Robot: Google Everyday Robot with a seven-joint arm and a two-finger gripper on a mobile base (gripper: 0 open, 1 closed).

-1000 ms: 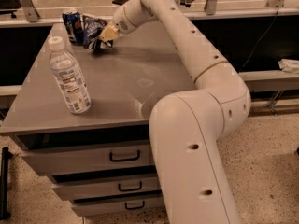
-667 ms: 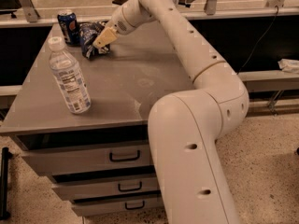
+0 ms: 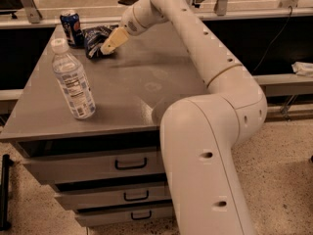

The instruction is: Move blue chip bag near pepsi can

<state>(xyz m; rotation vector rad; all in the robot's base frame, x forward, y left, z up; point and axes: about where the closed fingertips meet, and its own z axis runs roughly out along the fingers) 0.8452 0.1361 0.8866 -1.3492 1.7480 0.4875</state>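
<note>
Since the earlier frames the gripper (image 3: 106, 47) has opened wider, and the blue chip bag (image 3: 93, 39) has stayed on the bench; the other items have not shifted.

Nearest the camera, three drawers (image 3: 129, 163) with dark handles are stacked beneath the bench front, above a speckled floor (image 3: 279, 180). The white arm (image 3: 210, 131) rises at the right front of the bench, bends at a large elbow, and reaches back and to the left over the grey top. A clear water bottle (image 3: 73, 80) with a white cap stands upright near the front left edge, well apart from the other items.

At the far left corner, the gripper points down and to the left. Its pale fingers (image 3: 111, 39) are open at the right edge of the blue chip bag. The bag rests on the bench, just beside the pepsi can (image 3: 71, 27) and on its right, close enough to seem touching. The can stands upright at the far edge.
</note>
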